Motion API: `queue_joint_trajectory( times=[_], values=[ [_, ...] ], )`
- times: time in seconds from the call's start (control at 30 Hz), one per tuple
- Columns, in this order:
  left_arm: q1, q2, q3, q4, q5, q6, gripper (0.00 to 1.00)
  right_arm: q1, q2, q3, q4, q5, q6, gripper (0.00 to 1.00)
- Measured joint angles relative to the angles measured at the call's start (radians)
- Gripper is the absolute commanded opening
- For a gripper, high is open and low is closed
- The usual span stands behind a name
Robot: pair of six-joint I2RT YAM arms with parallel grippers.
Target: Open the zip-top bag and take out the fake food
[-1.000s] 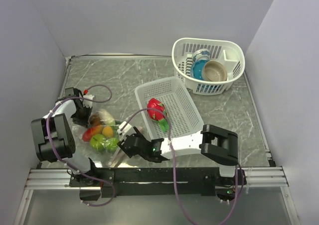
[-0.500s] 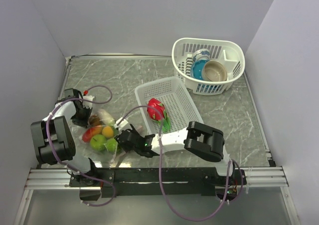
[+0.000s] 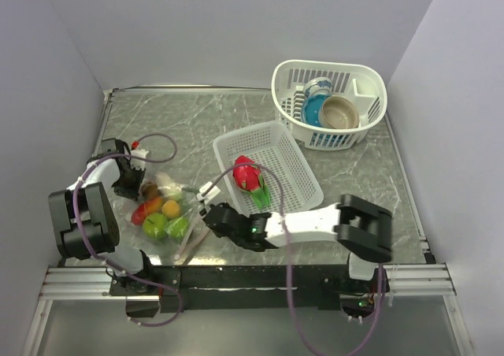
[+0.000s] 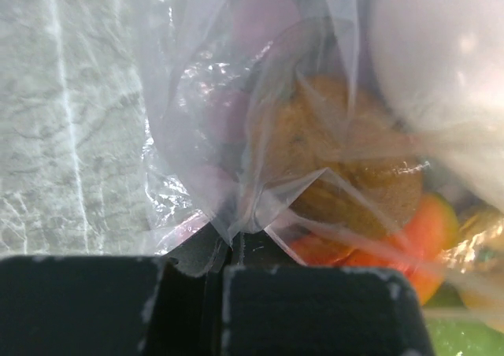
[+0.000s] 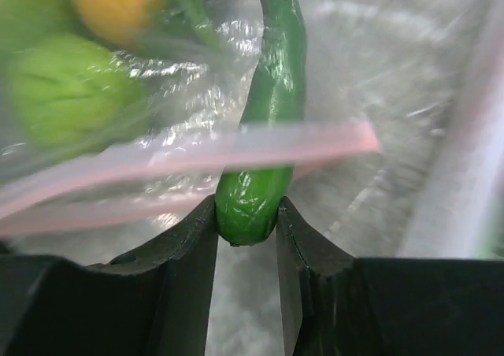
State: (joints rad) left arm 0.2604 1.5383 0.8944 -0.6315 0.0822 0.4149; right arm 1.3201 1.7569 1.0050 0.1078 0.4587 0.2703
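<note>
The clear zip-top bag (image 3: 161,213) lies at the near left and holds several fake food pieces (image 3: 156,224) in red, orange and green. My left gripper (image 3: 134,187) is shut on the bag's thin plastic at its far edge (image 4: 234,231); a brown piece (image 4: 339,163) and a white piece (image 4: 441,57) press against the film. My right gripper (image 3: 205,213) is shut on the end of a long green vegetable (image 5: 256,175) that sticks out past the pink zip strip (image 5: 181,157). Its fingers (image 5: 193,246) clamp both sides.
A flat white perforated basket (image 3: 291,155) beside the bag holds a red-pink fruit (image 3: 246,172) and a green piece (image 3: 259,198). A taller white basket (image 3: 362,76) at the back right holds a tan bowl (image 3: 339,113) and blue cup (image 3: 315,96). Grey walls stand on both sides.
My right arm's elbow has swung left and then back to the right, while its gripper stayed at the bag's mouth. The bag has bunched up slightly. The left gripper has hardly moved.
</note>
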Motion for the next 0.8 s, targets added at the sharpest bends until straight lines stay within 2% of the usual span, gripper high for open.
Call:
queue_joint_trajectory(
  times=[0.33,0.4,0.53,0.6,0.63,0.67,0.73,0.8],
  values=[
    [0.0,0.022,0.169,-0.018,0.063,-0.087,0.01,0.028,-0.485,-0.128,-0.225,0.08,0.034,0.28],
    [0.0,0.034,0.212,-0.021,0.087,-0.105,0.01,0.022,-0.535,-0.157,-0.278,0.117,0.053,0.27],
    [-0.011,0.041,0.232,-0.027,0.114,-0.122,0.01,-0.04,-0.579,-0.178,-0.394,0.235,0.159,0.18],
    [-0.021,0.041,0.225,-0.028,0.116,-0.122,0.01,-0.11,-0.581,-0.179,-0.459,0.297,0.238,0.2],
    [-0.024,0.04,0.218,-0.028,0.116,-0.122,0.01,-0.142,-0.58,-0.18,-0.488,0.322,0.271,0.26],
    [-0.026,0.039,0.21,-0.027,0.116,-0.121,0.01,-0.172,-0.58,-0.181,-0.51,0.346,0.299,0.36],
    [-0.028,0.037,0.19,-0.029,0.115,-0.12,0.01,-0.206,-0.58,-0.181,-0.532,0.377,0.323,1.0],
    [-0.028,0.035,0.174,-0.031,0.112,-0.114,0.01,-0.208,-0.579,-0.181,-0.522,0.383,0.331,1.0]
  ],
)
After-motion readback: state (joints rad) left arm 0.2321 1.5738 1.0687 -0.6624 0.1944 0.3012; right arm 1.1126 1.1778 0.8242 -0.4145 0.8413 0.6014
